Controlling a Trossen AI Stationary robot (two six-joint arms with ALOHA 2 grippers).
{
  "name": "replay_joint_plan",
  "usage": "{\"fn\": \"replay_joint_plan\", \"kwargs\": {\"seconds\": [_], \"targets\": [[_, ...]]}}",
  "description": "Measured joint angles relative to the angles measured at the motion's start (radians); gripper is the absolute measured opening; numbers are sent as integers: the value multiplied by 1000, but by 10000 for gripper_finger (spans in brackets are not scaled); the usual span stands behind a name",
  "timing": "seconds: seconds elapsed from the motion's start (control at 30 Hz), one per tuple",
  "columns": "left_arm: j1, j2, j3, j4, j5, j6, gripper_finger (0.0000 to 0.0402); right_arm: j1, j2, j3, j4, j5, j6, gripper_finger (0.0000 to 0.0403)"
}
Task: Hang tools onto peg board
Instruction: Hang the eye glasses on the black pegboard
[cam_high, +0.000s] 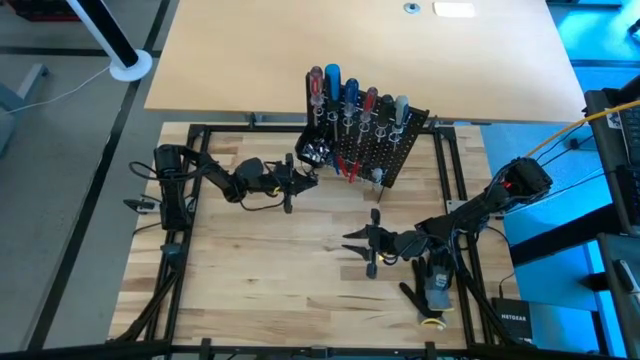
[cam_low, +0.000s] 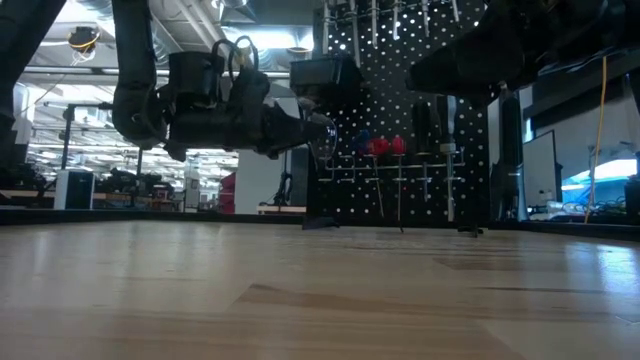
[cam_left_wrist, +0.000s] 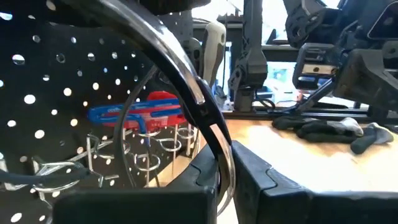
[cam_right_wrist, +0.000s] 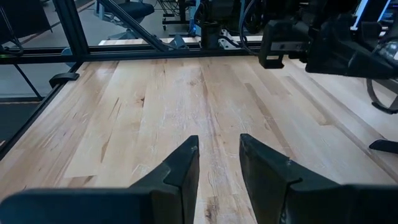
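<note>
The black peg board (cam_high: 392, 150) stands at the table's far middle, with several screwdrivers (cam_high: 350, 95) hanging in its wire rings. In the left wrist view a red and a blue handle (cam_left_wrist: 148, 111) show against its perforated face (cam_left_wrist: 56, 81). My left gripper (cam_high: 308, 178) is level at the board's left end, close to its face, shut on a curved silver metal tool (cam_left_wrist: 186, 81). My right gripper (cam_high: 352, 240) is open with nothing between its fingers (cam_right_wrist: 219, 162), above the bare table nearer the front. My left gripper pinches the curved silver tool between its two fingers at the lower end of its arc (cam_left_wrist: 221, 163). The fingers come level from the table's left side toward the peg board. The tool curves up and away from the fingers, clear of the table (cam_low: 325, 140).
A black-and-grey glove (cam_high: 437, 290) lies at the near right, beside my right arm. A black frame (cam_high: 190, 200) borders the table. Open wood (cam_high: 260, 290) lies in front of the board and at the near left. A pale board (cam_high: 300, 50) lies behind the peg board.
</note>
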Motion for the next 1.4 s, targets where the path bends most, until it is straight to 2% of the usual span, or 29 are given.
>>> {"fn": "replay_joint_plan", "kwargs": {"seconds": [0.57, 1.0, 1.2, 1.4], "targets": [[0, 0, 21, -22, -31, 30, 12, 0, 0, 0, 0, 0, 3, 115], [1, 0, 30, -143, -33, 71, 15, 0, 0, 0, -6, -9, 15, 115], [-4, 0, 55, -230, 20, 78, 16, 0, 0, 0, -6, -10, 15, 115], [-4, 0, 72, -298, 24, 82, 16, 0, 0, 0, -7, -10, 15, 115]]}}
